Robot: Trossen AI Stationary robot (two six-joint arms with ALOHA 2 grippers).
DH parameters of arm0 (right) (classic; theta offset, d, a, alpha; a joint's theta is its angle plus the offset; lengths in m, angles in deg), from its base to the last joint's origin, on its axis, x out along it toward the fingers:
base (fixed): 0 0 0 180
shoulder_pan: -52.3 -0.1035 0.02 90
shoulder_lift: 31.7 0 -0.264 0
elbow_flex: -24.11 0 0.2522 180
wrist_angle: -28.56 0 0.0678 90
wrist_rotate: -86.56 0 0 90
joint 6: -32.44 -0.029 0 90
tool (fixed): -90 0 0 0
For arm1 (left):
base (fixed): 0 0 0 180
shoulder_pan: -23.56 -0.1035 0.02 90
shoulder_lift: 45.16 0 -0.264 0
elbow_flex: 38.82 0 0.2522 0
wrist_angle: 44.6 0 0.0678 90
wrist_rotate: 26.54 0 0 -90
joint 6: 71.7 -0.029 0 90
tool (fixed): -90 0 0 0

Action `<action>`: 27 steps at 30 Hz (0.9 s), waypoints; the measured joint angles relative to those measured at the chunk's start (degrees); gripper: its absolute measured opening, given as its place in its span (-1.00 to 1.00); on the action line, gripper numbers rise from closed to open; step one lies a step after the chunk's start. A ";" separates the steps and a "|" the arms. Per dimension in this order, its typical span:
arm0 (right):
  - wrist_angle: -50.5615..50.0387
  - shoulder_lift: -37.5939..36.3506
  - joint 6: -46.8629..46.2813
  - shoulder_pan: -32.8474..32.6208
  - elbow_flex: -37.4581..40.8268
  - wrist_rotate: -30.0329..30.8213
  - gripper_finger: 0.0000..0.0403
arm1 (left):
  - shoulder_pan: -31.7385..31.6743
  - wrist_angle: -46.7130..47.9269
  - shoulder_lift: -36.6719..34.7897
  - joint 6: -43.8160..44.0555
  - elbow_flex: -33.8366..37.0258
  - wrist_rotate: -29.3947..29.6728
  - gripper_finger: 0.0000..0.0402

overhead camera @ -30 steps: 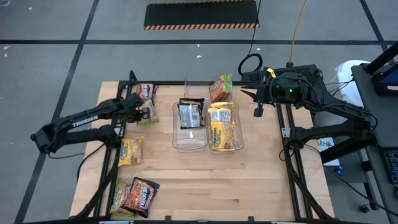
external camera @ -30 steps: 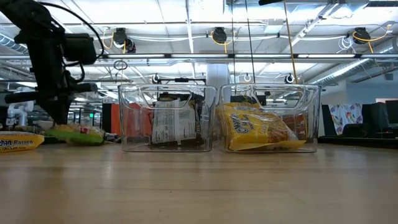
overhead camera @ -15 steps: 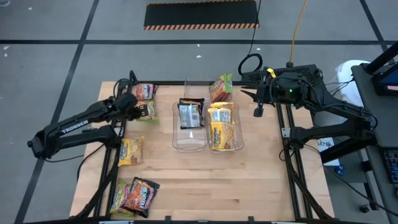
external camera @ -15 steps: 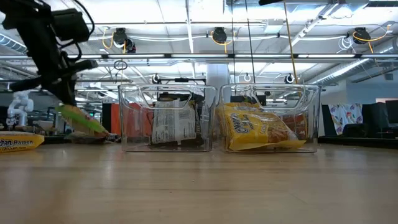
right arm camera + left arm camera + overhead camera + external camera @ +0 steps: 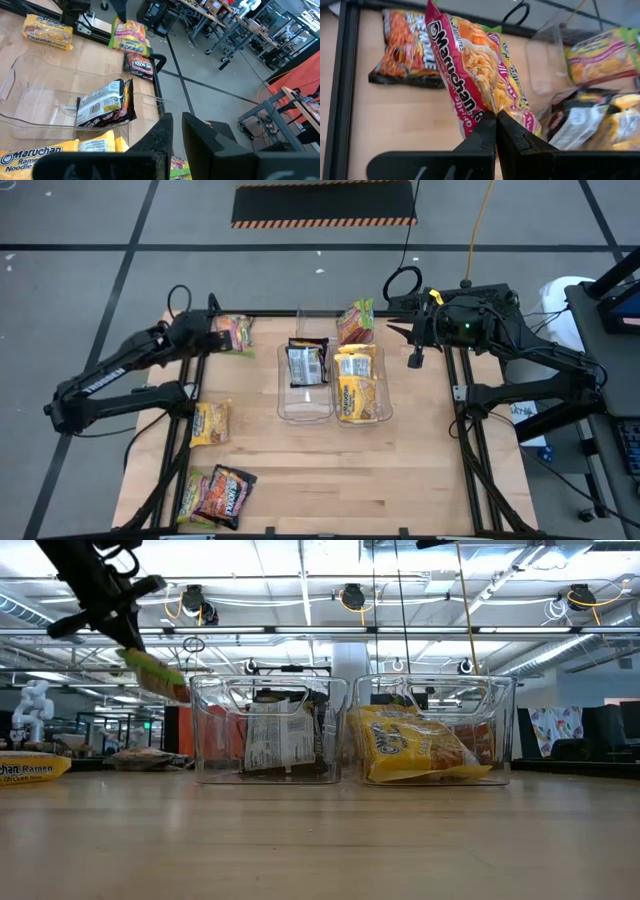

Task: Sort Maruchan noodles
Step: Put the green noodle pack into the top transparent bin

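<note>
My left gripper (image 5: 212,336) is shut on a pink-green Maruchan packet (image 5: 470,65) and holds it high above the table's far left part, also seen in the low view (image 5: 155,673). Below it a dark orange packet (image 5: 402,50) lies flat on the wood. A dark packet (image 5: 306,363) leans in the left clear bin (image 5: 283,408). Yellow packets (image 5: 355,385) fill the right clear bin (image 5: 385,412). My right gripper (image 5: 177,125) waits at the far right, above the table, with a narrow gap between its fingers and nothing in it. My left gripper pinches the pink-green packet's edge (image 5: 490,102) between its two fingers (image 5: 481,131). The fingers slant down from the table's left side. The packet is lifted clear of the table and sticks out tilted past the fingertips, its free end (image 5: 175,690) lowest.
Another pink-green packet (image 5: 355,320) stands in a clear bin at the far edge. A yellow packet (image 5: 210,423) lies at the left, and dark and pink-green packets (image 5: 218,493) lie at the near left corner. Bare wood (image 5: 400,480) spreads over the near right.
My left gripper has risen, stayed shut on the pink-green packet, moved a little toward the far edge and tipped less steeply. The packet has come off the table and now hangs tilted, high in the air. The dark orange packet stays where it lay.
</note>
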 joint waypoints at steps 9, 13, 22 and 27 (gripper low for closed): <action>0.00 0.00 -1.28 0.00 0.00 0.00 -0.82 | 0.00 -2.15 3.65 -3.32 -6.03 0.60 -1.00; 0.00 0.00 -5.54 0.00 0.00 0.00 -0.82 | 0.04 -6.89 6.81 -5.56 -8.15 -1.28 -1.00; 0.06 0.57 -7.00 0.00 0.00 0.00 -0.82 | 1.41 -13.52 17.54 -11.39 -15.15 -6.11 -1.00; 1.08 2.22 -9.03 0.00 0.00 0.00 -0.82 | 3.74 -14.27 24.82 -14.22 -21.13 -7.34 -1.00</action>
